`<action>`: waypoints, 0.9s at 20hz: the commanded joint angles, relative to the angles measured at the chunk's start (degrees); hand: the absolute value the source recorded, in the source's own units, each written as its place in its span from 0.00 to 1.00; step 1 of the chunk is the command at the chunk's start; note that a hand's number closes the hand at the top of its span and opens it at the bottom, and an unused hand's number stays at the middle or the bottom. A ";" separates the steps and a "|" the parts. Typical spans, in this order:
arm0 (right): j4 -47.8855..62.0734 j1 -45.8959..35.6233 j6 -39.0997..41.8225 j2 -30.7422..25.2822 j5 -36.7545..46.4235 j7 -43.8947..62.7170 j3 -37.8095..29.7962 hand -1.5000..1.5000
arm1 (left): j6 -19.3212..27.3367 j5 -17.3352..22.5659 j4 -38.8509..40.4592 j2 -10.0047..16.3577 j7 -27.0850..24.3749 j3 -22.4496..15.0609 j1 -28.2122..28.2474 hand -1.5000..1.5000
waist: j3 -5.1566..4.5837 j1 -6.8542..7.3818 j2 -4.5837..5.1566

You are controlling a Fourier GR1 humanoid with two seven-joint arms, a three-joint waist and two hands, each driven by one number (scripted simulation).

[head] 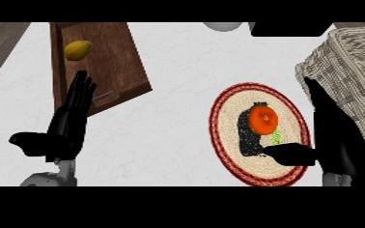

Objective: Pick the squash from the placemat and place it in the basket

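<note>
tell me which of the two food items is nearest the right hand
The orange squash on the round placemat, just by the right hand; the yellow fruit lies on the wooden board.

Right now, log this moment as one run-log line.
squash on placemat | right hand open beside it | left hand open, resting | basket: no squash yet
</note>
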 commanded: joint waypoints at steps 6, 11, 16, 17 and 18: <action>-2.71 -10.80 17.78 2.32 -3.93 21.50 -0.78 0.00 | 0.27 -0.87 -1.77 -0.79 0.55 -1.07 0.65 0.50 | 0.30 0.82 0.46; 0.22 -10.93 19.22 4.00 -3.43 21.57 -1.33 0.00 | 0.06 -1.34 1.45 -1.52 -1.26 -0.57 -0.18 0.50 | 0.36 0.10 0.68; 1.14 -9.48 18.44 6.82 -0.67 21.52 -0.24 0.00 | 0.71 -1.95 0.32 -2.42 -1.03 -1.05 0.71 0.50 | 0.49 0.25 0.62; 4.96 -12.68 16.51 9.74 0.85 21.60 -0.41 0.00 | -0.81 -1.25 -1.54 -1.67 -1.95 -0.96 1.92 0.50 | 0.49 1.11 0.70; 4.16 -8.99 16.58 8.69 1.69 19.44 0.32 0.00 | 0.47 -1.87 -2.17 -2.21 0.42 -1.52 0.88 0.50 | 0.55 0.50 0.65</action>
